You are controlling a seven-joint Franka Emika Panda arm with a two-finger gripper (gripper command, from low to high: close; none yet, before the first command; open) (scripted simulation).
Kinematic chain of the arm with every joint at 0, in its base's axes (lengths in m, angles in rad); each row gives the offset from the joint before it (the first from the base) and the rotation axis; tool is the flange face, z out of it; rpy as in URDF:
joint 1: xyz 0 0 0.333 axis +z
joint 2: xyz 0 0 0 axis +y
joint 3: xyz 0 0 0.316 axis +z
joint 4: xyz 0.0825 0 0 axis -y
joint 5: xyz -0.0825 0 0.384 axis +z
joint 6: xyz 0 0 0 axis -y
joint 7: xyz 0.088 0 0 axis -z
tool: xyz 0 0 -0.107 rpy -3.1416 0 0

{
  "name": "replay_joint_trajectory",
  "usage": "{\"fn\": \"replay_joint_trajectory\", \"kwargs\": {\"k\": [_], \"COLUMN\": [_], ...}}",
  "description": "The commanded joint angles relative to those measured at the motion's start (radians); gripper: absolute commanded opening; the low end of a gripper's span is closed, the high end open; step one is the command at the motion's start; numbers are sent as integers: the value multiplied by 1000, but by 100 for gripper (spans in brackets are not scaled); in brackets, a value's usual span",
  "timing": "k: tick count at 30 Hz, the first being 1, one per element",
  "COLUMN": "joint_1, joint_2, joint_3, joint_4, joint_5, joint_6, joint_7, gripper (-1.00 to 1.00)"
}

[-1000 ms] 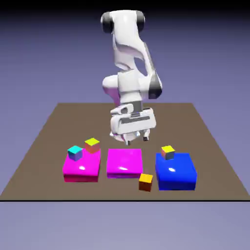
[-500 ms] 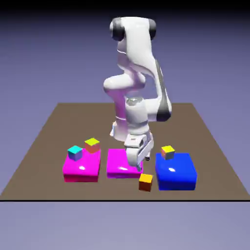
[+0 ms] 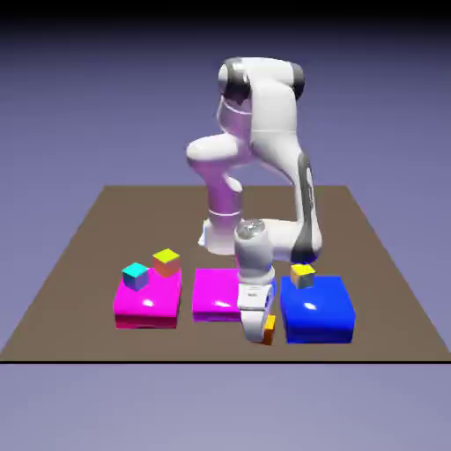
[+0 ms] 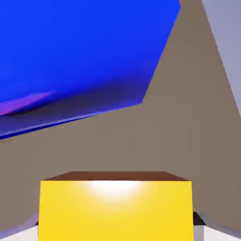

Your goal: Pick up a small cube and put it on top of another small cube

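Straddling the small cube [image 4: 116, 207] on the table [image 3: 79, 255], my gripper [image 3: 257, 329] stands low between the middle magenta block [image 3: 217, 294] and the blue block [image 3: 319, 310]. Fingers lie either side of the cube; whether they press it, I cannot tell. Blue block: carries one yellow-topped cube [image 3: 303, 275].

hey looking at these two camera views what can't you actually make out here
- Tiny orange cube: in the exterior view the white gripper covers most of it.
- Gripper fingertips: in the hand view the cube hides them, so open or shut on it is unclear.
- Flat blue block: cut off by the hand view's edges.
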State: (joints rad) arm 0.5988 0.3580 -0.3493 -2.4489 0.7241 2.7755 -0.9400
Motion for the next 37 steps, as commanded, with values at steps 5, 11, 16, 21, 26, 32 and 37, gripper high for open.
{"fn": "replay_joint_trajectory", "kwargs": {"k": [5, 11, 16, 21, 26, 32, 37], "joint_1": [2, -151, -279, -407, -528, -479, -478], "joint_2": [-181, -399, -580, -761, -933, -775, -771], "joint_3": [-113, -178, -231, -285, -336, -409, -410], "joint_4": [-68, -145, -208, -271, -331, -397, -398], "joint_5": [-208, -446, -645, -844, -1033, -1001, -1000], "joint_6": [-104, -244, -359, -475, -585, -368, -364], "joint_7": [39, -92, -201, -310, -413, -457, -458], "gripper": [-100, -100, -100, -100, -100, -100, 100]}}
